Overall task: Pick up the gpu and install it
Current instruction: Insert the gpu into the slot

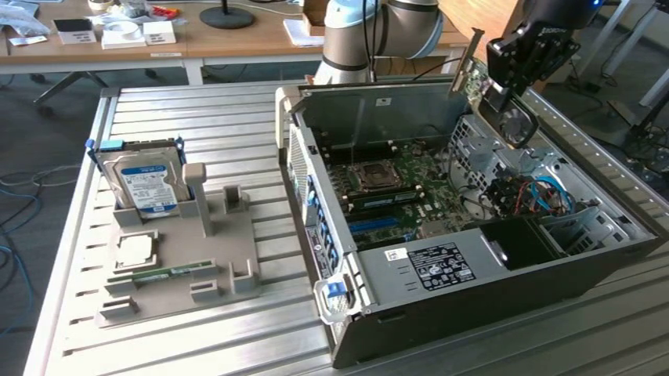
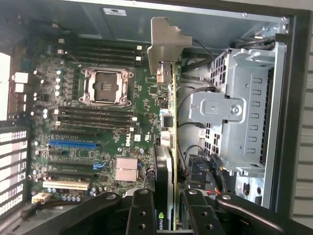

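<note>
Silver-bracketed, thin, dark, green-edged gpu (image 2: 165, 166) is clamped edge-on in the narrowly parted pincer (image 2: 168, 215)

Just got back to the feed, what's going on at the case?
The gripper holds the gpu edge-on between its fingers, up over the open case and above the motherboard. The card is not in a slot yet. Off to the exterior view's left, the hard drive sits in the grey holder.
</note>
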Robot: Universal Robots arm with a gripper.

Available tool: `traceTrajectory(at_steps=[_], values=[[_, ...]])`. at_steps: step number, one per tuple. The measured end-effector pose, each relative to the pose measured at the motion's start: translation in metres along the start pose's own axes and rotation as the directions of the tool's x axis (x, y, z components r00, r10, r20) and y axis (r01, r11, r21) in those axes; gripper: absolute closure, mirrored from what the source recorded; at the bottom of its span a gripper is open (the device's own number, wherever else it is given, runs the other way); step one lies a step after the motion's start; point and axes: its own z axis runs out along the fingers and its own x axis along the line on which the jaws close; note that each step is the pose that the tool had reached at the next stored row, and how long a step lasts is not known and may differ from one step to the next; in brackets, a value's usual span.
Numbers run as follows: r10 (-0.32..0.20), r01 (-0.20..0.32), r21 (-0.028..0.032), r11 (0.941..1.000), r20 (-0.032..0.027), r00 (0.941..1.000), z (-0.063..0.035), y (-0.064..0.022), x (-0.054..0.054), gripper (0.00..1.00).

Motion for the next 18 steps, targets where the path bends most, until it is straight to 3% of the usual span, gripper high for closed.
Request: traceTrajectory(at_steps=[9, 13, 18], values=[[-0.107, 0.107, -0.0028, 0.9942, -0.0057, 0.9942, 0.0, 0.0, 0.0001, 0.73], [-0.158, 0.158, -0.0043, 0.9874, -0.0083, 0.9874, 0.0, 0.0, 0.0001, 0.73], [-0.225, 0.225, -0.0066, 0.9743, -0.0116, 0.9743, 0.0001, 0.0, 0.0001, 0.73]])
